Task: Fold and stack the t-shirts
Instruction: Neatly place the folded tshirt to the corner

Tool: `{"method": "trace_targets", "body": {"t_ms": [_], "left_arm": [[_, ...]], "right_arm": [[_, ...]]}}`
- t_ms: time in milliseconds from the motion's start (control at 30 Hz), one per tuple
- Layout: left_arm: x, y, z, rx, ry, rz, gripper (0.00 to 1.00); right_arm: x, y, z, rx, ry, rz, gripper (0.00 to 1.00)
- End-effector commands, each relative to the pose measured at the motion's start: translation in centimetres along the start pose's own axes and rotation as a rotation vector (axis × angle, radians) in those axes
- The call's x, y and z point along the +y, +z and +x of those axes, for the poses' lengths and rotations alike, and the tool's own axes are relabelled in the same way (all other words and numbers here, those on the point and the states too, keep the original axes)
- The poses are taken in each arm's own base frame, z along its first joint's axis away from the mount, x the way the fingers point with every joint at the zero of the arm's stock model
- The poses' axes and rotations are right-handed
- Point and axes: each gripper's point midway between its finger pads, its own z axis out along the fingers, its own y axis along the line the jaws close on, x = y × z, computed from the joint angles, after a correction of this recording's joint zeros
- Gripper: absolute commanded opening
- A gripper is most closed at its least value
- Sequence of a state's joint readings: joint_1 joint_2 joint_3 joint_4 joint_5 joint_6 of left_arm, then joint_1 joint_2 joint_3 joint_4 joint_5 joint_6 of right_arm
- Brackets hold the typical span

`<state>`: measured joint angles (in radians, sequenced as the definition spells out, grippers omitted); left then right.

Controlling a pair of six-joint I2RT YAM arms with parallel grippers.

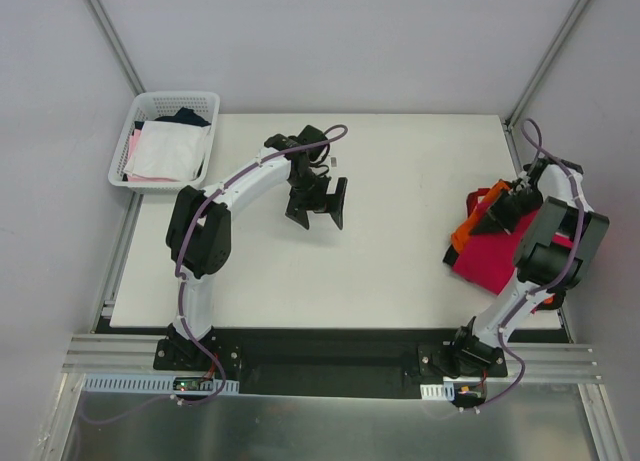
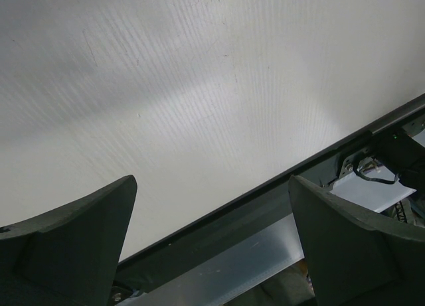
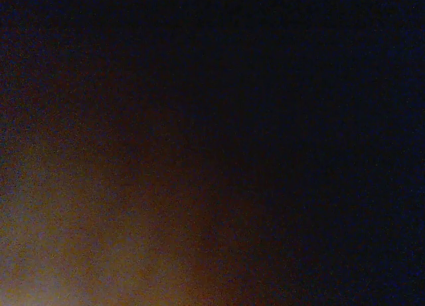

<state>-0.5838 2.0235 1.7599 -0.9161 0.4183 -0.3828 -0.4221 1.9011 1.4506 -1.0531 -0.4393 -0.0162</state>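
One broad white desk [image 1: 400, 271] carries a heap at its right edge: a crimson-magenta cloth t-shirt [image 1: 488, 263] with a bright orange t-shirt [image 1: 466, 233] bunched against it. My right pincer [image 1: 510, 205] is pressed into the heap, jaws together; I cannot tell whether cloth is caught. My left pincer [image 1: 318, 203] hangs wide apart mid-desk. I judge I'm pushing the shirts aside to the right. Next, finish pushing them to the right edge and leave them there.

**Colour key.** Table [image 1: 400, 251]: plain white, with faint fine ribbing in the left wrist view. Basket [image 1: 150, 106], far left: white mesh, holding white cloth [image 1: 165, 153], pink cloth [image 1: 133, 146] and a dark, near-black piece [image 1: 185, 116]. Right edge: plain crimson-magenta t-shirt [image 1: 490, 263] and bright orange t-shirt [image 1: 467, 231]. Arms [image 1: 240, 181]: white with black joints. Cables [image 1: 527, 139]: purple. Walls [image 1: 330, 41]: pale grey.
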Motion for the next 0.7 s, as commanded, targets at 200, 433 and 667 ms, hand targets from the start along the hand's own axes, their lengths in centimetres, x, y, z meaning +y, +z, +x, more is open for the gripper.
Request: {"method": "trace_targets", "body": {"t_ms": [200,433,667], "left_arm": [[-1.7,-1.2,0.0,-0.017,0.020,0.035,0.99],[-1.8,-1.2,-0.1,-0.021,0.034,0.039,0.99],[-1.7,-1.3,-0.1,-0.023,0.044,0.035,0.99]], "right_arm": [[-7.2,-4.1,7.4,0.169,0.189,0.362,0.01],[-8.8,-6.4,8.5,0.141,0.200,0.427,0.01],[-8.0,-6.4,8.4,0.124,0.209,0.358,0.01]]}}
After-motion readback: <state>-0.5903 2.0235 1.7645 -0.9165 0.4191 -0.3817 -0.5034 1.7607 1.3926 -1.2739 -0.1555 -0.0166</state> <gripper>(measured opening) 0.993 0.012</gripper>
